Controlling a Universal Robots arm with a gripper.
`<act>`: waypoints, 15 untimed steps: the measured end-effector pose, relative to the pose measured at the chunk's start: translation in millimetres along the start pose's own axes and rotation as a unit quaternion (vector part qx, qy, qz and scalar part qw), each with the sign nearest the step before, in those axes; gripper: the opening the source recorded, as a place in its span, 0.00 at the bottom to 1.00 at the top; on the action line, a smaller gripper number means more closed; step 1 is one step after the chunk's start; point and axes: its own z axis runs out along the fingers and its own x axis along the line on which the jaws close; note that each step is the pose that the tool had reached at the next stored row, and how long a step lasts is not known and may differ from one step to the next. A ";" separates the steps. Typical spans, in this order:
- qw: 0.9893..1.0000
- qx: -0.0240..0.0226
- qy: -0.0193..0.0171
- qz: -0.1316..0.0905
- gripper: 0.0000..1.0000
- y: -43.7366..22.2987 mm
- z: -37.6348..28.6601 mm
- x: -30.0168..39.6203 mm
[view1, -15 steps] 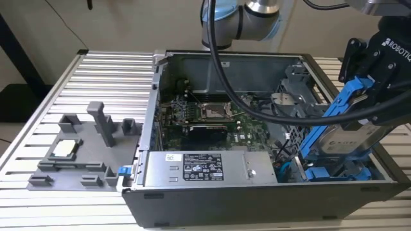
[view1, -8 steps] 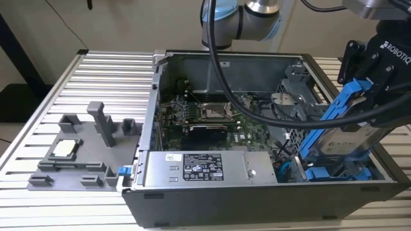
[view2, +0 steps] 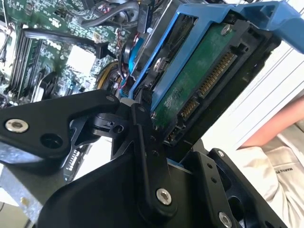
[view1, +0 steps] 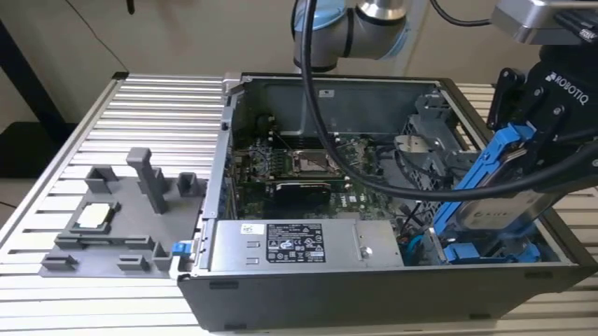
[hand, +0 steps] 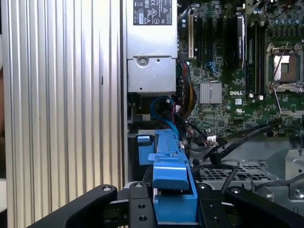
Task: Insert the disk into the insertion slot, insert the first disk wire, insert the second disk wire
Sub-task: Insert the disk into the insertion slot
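End effector is clamping the blue carrier of the disk, holding it tilted over the exterior view's right end of the open computer case, its lower end nearing the insertion slot but not seated. Step one is looking part-way done; both disk wires are awaiting insertion, judging by the bare connectors in the second wrist view
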 end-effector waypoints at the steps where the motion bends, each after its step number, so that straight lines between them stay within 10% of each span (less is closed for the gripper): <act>1: 1.000 0.000 0.000 0.000 0.33 -0.1 1.2 0.1; 15: 1.000 0.000 0.000 -0.011 0.33 -10.3 12.6 0.5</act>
